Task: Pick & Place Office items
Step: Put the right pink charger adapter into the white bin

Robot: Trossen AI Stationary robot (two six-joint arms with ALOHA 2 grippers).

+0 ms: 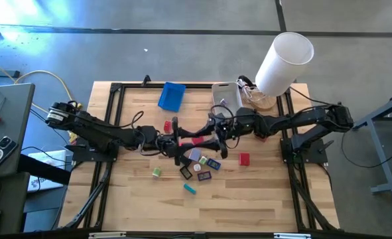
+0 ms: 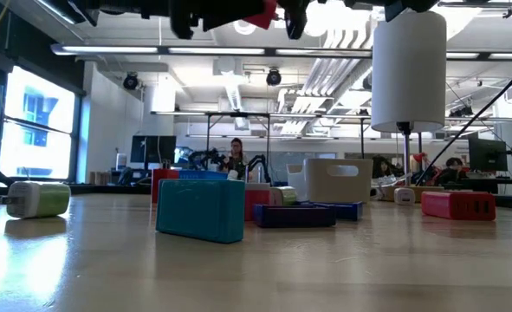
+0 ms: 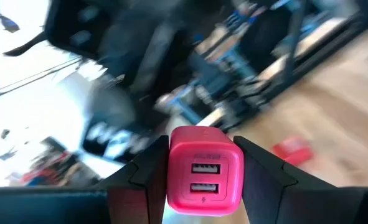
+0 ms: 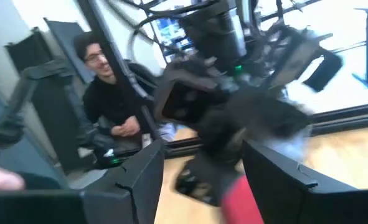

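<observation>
The left gripper is clamped on a pink USB charger, held up off the table above the cluster of small items; in the high view the charger spans the gap between both arms at table centre. The right gripper sits at the charger's far end, its fingers spread on either side of it, so this looks like a mid-air handover. Next, probably, the right fingers must close squarely before the left lets go. Below lie the loose pieces: a teal block, a red block. Farther off are the blue tray and the white bin.
</observation>
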